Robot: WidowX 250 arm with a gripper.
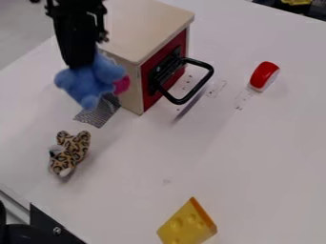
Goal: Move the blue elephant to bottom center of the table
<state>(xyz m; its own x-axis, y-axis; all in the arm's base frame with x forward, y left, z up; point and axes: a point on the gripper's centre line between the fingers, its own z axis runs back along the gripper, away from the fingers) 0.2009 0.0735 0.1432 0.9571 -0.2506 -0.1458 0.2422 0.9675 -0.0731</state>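
Camera view: the end effector (pixel 79 66) is in the upper left, grasping the blue elephant (pixel 88 86); the elephant hangs head-high against the near left side of a box, with a pink patch (pixel 121 85) on its right edge; its place is well apart from the bottom center of the desk (pixel 223 157). Markings: small dark specks (pixel 188 82) lie beside the box handle; a faint rectangular outline (pixel 217 87) lies to their right; further faint marks (pixel 244 98) lie near a red and white round item (pixel 264 76); all are too small to read. Surface: the desk is white, with a pale smudge (pixel 167 181) between the leopard-print plush (pixel 71 151) at left and the yellow cheese wedge (pixel 188 225) at the bottom edge; a gray mesh piece (pixel 100 112) lies below the elephant; the box (pixel 143 24) has a pale wooden top, a red front and a black handle (pixel 199 86). Room: gray floor (pixel 19 35) shows at upper left; a yellow item (pixel 296 2) shows at the top right edge.
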